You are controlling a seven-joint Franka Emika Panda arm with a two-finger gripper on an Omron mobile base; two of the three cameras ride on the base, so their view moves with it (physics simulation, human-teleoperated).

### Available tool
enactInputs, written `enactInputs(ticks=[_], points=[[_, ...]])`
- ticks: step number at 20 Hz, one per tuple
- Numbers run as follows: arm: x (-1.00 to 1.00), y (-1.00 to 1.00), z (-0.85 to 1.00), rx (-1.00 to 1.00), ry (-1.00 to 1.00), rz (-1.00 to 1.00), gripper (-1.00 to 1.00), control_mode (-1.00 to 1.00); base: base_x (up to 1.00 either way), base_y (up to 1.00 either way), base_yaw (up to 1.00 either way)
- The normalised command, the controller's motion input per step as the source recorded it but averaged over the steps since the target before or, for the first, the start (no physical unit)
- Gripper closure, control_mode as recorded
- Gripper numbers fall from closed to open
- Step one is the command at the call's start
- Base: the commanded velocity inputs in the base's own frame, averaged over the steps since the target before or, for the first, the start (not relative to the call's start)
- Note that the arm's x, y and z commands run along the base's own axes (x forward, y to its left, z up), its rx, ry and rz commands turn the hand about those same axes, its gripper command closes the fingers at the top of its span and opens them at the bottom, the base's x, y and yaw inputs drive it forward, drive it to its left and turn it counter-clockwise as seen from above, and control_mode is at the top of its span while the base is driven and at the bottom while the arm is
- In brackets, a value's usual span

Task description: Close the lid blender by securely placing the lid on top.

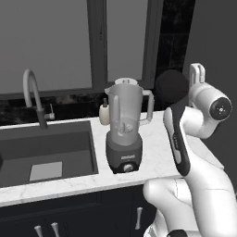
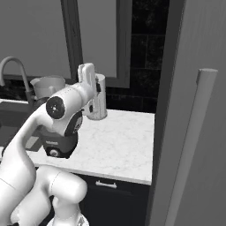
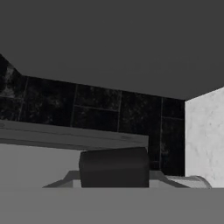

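The blender (image 1: pixel 124 132) stands on the white counter, a clear jar with a side handle on a dark grey base with a front knob. Its mouth is uncovered. In the right base view, my arm partly hides the blender (image 2: pixel 49 86). The black round lid (image 1: pixel 170 86) hangs in the air to the right of the jar, about level with its mouth. My gripper (image 1: pixel 186 82) is shut on it and points toward the back wall. In the hand view the lid (image 3: pixel 113 166) is a dark block between my gripper's (image 3: pixel 113 177) fingers.
A small cream soap bottle (image 1: pixel 104 113) stands just behind the blender on its left. The dark sink (image 1: pixel 46 148) and its faucet (image 1: pixel 32 92) lie further left. A tall grey panel with a long handle (image 2: pixel 190 145) closes off the counter's right end.
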Motion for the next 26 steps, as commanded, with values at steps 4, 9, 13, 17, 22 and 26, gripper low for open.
enactInputs(ticks=[4,9,13,17,22,26], points=[[-0.29,0.39,1.00,0.00,-0.12,0.00,1.00,-1.00,0.00,0.00,0.00],[-0.43,0.20,1.00,0.00,-0.01,0.00,1.00,-1.00,0.00,0.00,0.00],[-0.67,0.02,0.87,0.00,0.08,0.00,1.00,-1.00,0.00,0.00,0.00],[-1.00,0.00,0.15,0.11,0.04,0.05,1.00,-1.00,0.00,0.00,0.00],[-0.97,0.11,0.07,0.05,0.08,0.05,1.00,-1.00,0.00,0.00,0.00],[-0.90,0.26,0.11,0.00,0.14,0.05,1.00,-1.00,0.00,0.00,0.00]])
